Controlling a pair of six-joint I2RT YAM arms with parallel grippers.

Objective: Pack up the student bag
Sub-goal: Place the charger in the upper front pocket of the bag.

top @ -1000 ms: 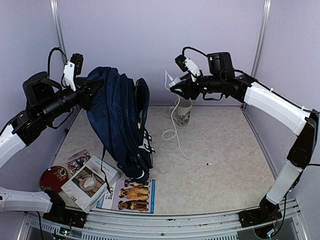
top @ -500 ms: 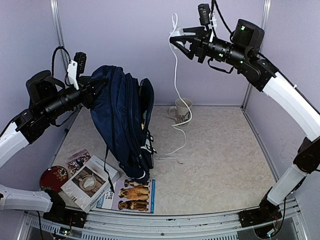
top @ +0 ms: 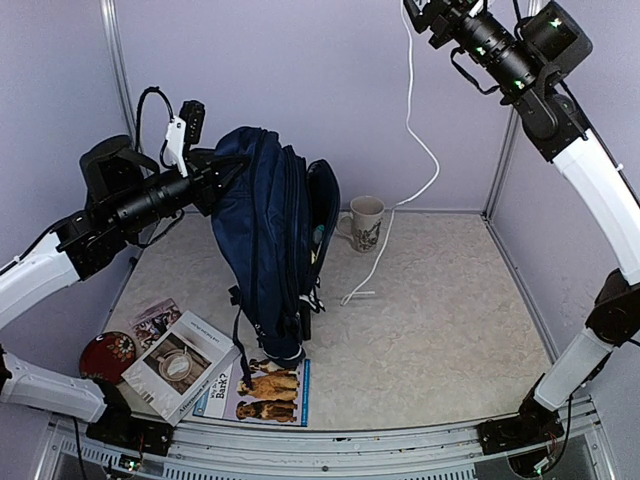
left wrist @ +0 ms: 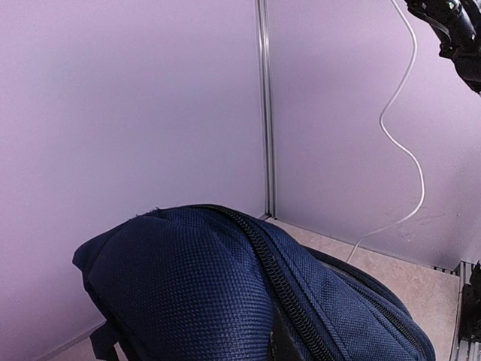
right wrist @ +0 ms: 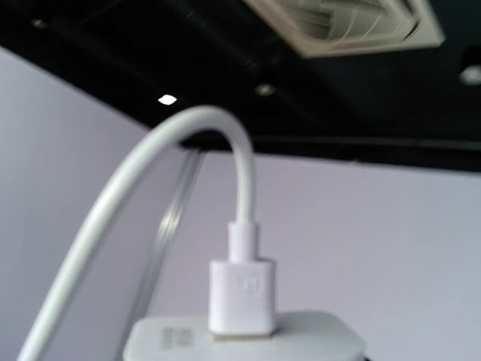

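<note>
Your left gripper (top: 218,176) is clamped shut on the top of the student bag (top: 270,240), which stands upright just below its fingers, well below and left of your right gripper (top: 425,12), up high gripping a white charger (right wrist: 240,338), cable (top: 410,120) dangling.

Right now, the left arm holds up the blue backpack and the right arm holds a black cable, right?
The cable is white, not black; the top view shows it. The left gripper holds up the blue backpack and the right gripper holds the cable.
</note>
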